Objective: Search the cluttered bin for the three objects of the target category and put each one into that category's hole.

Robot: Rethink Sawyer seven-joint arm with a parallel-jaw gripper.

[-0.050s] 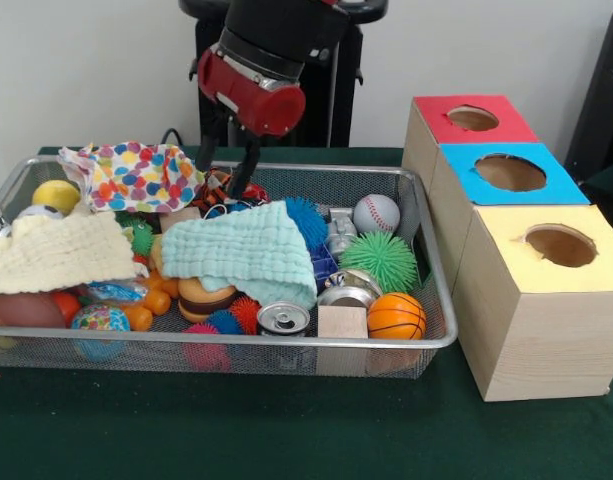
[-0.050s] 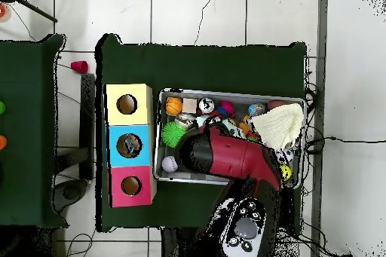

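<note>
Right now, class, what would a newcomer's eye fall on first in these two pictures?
First, the red and black arm, its end effector lowered with open fingers into the far side of the wire bin, which is heaped with balls, cans and cloths. Next, the three wooden boxes beside the bin, topped red, blue and yellow, each with a round hole.

We see a silver wire mesh bin on a dark green tablecloth. At its far left lies a white cloth with multicoloured dots; near left, a pale yellow waffle cloth; in the middle, a light teal muslin cloth. To the right we find a white baseball with red stitching, a green spiky ball and an orange basketball with black lines. The wooden boxes have a red top, a blue top and a yellow top.
</note>
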